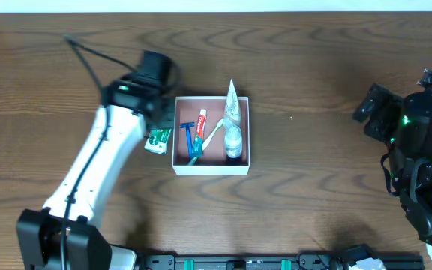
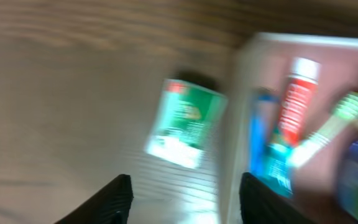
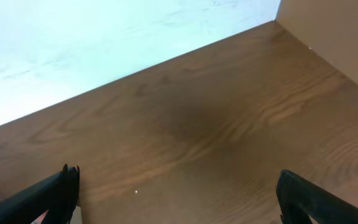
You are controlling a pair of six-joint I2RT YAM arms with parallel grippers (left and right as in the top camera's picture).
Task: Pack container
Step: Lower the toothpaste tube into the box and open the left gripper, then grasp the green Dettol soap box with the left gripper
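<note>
The container (image 1: pixel 175 142) is a shallow square box with white walls and a reddish-brown floor at the table's middle; its wall also shows in the left wrist view (image 2: pixel 236 124). Inside lie a blue razor (image 1: pixel 189 135), a red-and-white toothpaste tube (image 1: pixel 200 127), a toothbrush (image 1: pixel 214 135), a white tube (image 1: pixel 233 105) and a small bottle (image 1: pixel 233 142). A green-and-white packet (image 1: pixel 157 140) lies on the table just left of the box, blurred in the left wrist view (image 2: pixel 186 123). My left gripper (image 2: pixel 185 199) is open and empty above the packet. My right gripper (image 3: pixel 179 199) is open and empty at the far right.
The right arm (image 1: pixel 415 150) is folded at the table's right edge. The left arm (image 1: pixel 96 165) reaches diagonally from the front left. A pale wall rises beyond the table's far edge (image 3: pixel 104 43).
</note>
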